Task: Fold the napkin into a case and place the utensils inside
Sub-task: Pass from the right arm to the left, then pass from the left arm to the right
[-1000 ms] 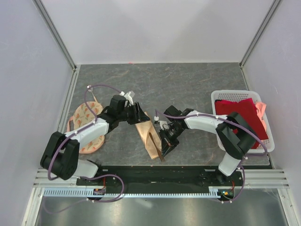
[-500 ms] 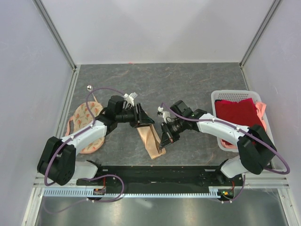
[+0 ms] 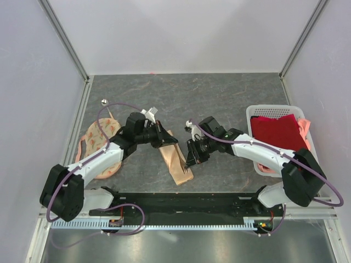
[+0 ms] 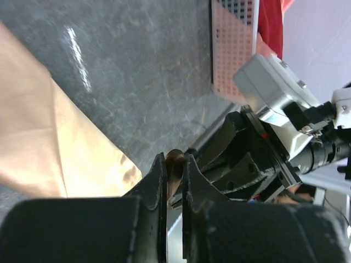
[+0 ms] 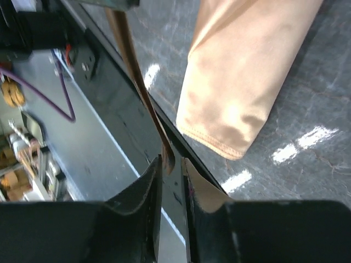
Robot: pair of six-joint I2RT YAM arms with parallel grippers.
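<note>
Brown fork [image 5: 134, 71] spanned between both grippers, beside the peach case [image 3: 175, 161].

On the grey table [image 3: 230, 98], a white lattice basket [image 3: 258, 112] with a dark red cloth [image 3: 279, 134] is seen at the right, and a round cream cloth [image 3: 96, 137] at the left. The case is laid flat between the arms, near the front edge. One end of the fork is clamped in the nearly closed left gripper [image 4: 175, 164]. The other end lies between the slightly parted jaws of the right gripper [image 5: 173, 167]; whether it is pinched there cannot be told. The spoon [image 3: 104, 101] is left lying far left, apart from the case.
</note>
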